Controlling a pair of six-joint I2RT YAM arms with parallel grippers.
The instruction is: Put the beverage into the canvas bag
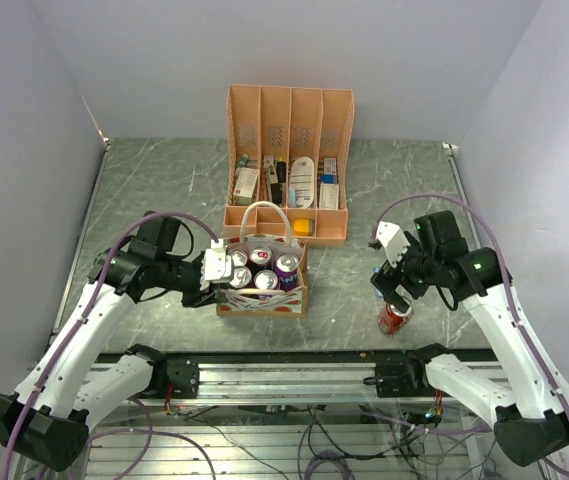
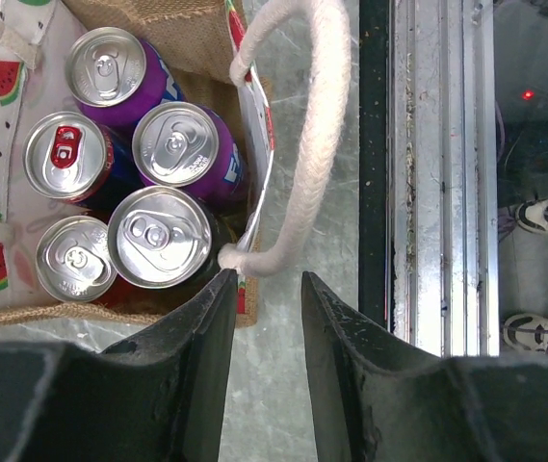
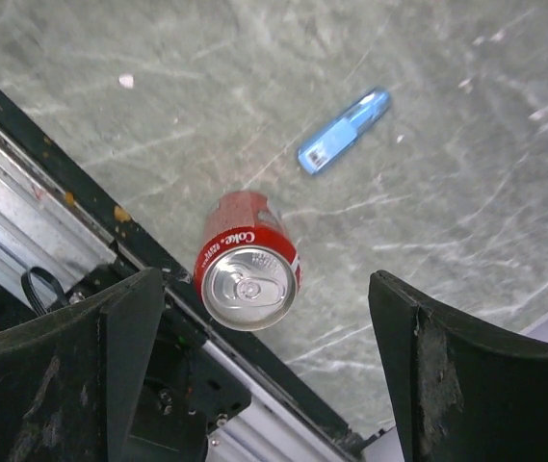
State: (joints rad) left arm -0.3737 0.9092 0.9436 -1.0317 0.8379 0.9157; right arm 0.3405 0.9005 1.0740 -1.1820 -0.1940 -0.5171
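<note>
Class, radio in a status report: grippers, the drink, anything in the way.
Right gripper open over upright red can. Left gripper open by bag handle. Bag holds five cans; small blue object lies apart from red can.

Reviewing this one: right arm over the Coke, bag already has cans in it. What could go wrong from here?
1. The Coke can stands upright close to the table edge; a finger of the open right gripper clipping it might knock it onto the rail.
2. The canvas bag already holds five cans, so the new one may land on their tops.
3. The white handle arches by the opening near the left gripper and might snag.
</note>
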